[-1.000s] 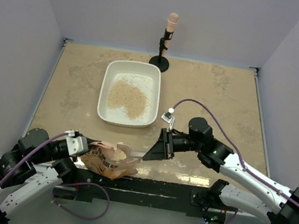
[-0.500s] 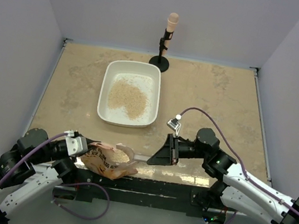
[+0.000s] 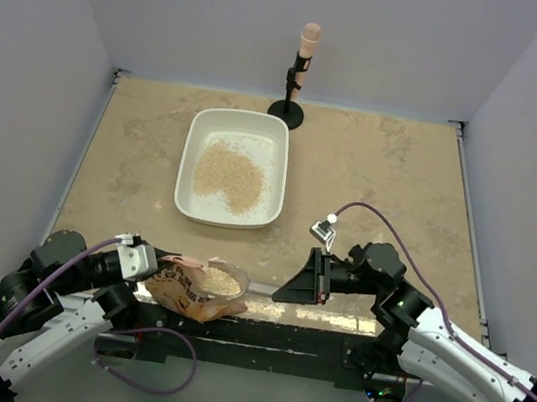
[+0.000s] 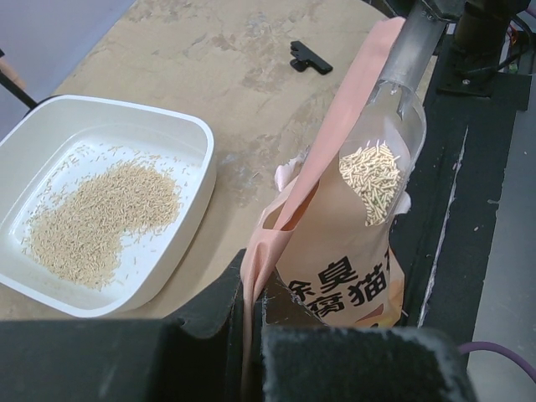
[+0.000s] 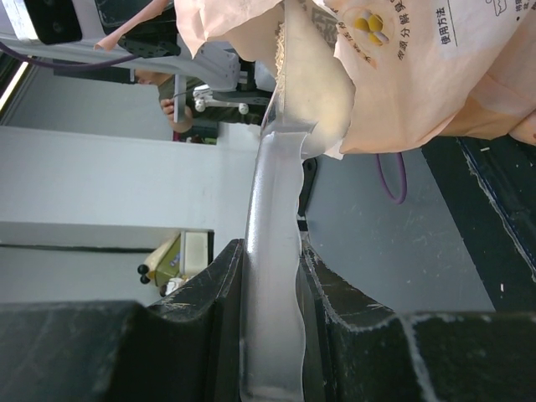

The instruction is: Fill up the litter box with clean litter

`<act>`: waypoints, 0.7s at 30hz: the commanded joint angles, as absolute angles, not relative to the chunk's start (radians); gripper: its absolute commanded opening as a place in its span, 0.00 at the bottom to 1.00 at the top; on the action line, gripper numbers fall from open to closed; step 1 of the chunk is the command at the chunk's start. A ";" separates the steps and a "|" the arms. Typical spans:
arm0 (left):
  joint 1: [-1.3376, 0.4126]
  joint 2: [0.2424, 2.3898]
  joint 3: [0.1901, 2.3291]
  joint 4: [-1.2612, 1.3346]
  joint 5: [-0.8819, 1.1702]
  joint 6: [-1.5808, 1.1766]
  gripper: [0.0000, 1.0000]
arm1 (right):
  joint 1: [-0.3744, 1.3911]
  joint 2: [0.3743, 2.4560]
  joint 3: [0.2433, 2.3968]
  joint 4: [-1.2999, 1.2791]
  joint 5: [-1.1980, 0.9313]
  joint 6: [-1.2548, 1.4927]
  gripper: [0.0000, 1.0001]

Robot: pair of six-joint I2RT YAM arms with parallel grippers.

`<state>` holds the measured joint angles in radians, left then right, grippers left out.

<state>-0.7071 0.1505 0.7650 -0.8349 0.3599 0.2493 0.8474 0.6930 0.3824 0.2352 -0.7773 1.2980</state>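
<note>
Scooping step in hand, judged: nearest, the left gripper (image 4: 251, 311) pinches the rim of the crinkly orange-pink litter bag (image 4: 335, 251). The right gripper (image 5: 272, 280) is clamped on the handle of the clear plastic scoop (image 4: 394, 126), whose bowl sits at the bag mouth loaded with clean litter (image 4: 370, 172). Farther back, the white shallow rectangular plastic litter box (image 3: 194, 144) holds a tan pile of the same granules. Next move calls for carrying the scoop level to the litter box, then tipping

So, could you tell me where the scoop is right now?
Top view: the scoop is at the table's near edge, left of centre, held by the right gripper, its bowl at the bag's mouth.
</note>
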 commanded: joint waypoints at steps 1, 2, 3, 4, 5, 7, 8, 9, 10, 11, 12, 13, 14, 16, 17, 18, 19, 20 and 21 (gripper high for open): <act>-0.704 0.132 0.831 -0.580 0.351 0.227 0.00 | 0.847 0.658 0.446 0.172 -0.805 1.273 0.00; -0.703 0.129 0.830 -0.580 0.351 0.227 0.00 | 0.844 0.657 0.452 0.160 -0.805 1.270 0.00; -0.704 0.129 0.830 -0.578 0.350 0.227 0.00 | 0.844 0.654 0.459 0.137 -0.804 1.263 0.00; -0.704 0.127 0.830 -0.578 0.348 0.230 0.00 | 0.844 0.647 0.469 0.124 -0.801 1.261 0.00; -0.703 0.127 0.831 -0.580 0.348 0.230 0.00 | 0.844 0.643 0.475 0.115 -0.798 1.261 0.00; -0.703 0.127 0.828 -0.580 0.348 0.232 0.00 | 0.842 0.631 0.488 0.091 -0.795 1.258 0.00; -0.704 0.127 0.830 -0.580 0.350 0.232 0.00 | 0.842 0.626 0.492 0.066 -0.790 1.255 0.00; -0.703 0.127 0.830 -0.580 0.350 0.232 0.00 | 0.844 0.624 0.497 0.052 -0.787 1.246 0.00; -0.704 0.126 0.828 -0.580 0.351 0.235 0.00 | 0.844 0.612 0.503 0.038 -0.781 1.243 0.00; -0.704 0.124 0.828 -0.580 0.351 0.233 0.00 | 0.842 0.604 0.503 0.026 -0.779 1.243 0.00; -0.703 0.123 0.830 -0.580 0.353 0.233 0.00 | 0.842 0.597 0.500 0.023 -0.773 1.250 0.00; -0.704 0.124 0.828 -0.578 0.353 0.233 0.00 | 0.841 0.588 0.502 0.017 -0.767 1.253 0.00; -0.704 0.121 0.827 -0.578 0.354 0.233 0.00 | 0.842 0.571 0.502 0.011 -0.764 1.253 0.00; -0.703 0.121 0.827 -0.578 0.354 0.235 0.00 | 0.842 0.554 0.499 0.003 -0.753 1.256 0.00; -0.704 0.120 0.828 -0.578 0.353 0.235 0.00 | 0.842 0.534 0.499 -0.027 -0.747 1.259 0.00; -0.704 0.120 0.827 -0.580 0.353 0.233 0.00 | 0.841 0.523 0.496 -0.034 -0.744 1.265 0.00; -0.703 0.121 0.825 -0.577 0.353 0.233 0.00 | 0.841 0.514 0.494 -0.038 -0.739 1.267 0.00; -0.703 0.121 0.825 -0.577 0.353 0.233 0.00 | 0.841 0.494 0.494 -0.055 -0.736 1.269 0.00; -0.704 0.123 0.825 -0.577 0.353 0.235 0.00 | 0.842 0.486 0.497 -0.066 -0.732 1.270 0.00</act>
<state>-0.7071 0.1471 0.7650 -0.8349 0.3519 0.2459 0.8429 0.5331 0.4553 -0.0349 -0.7464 1.2655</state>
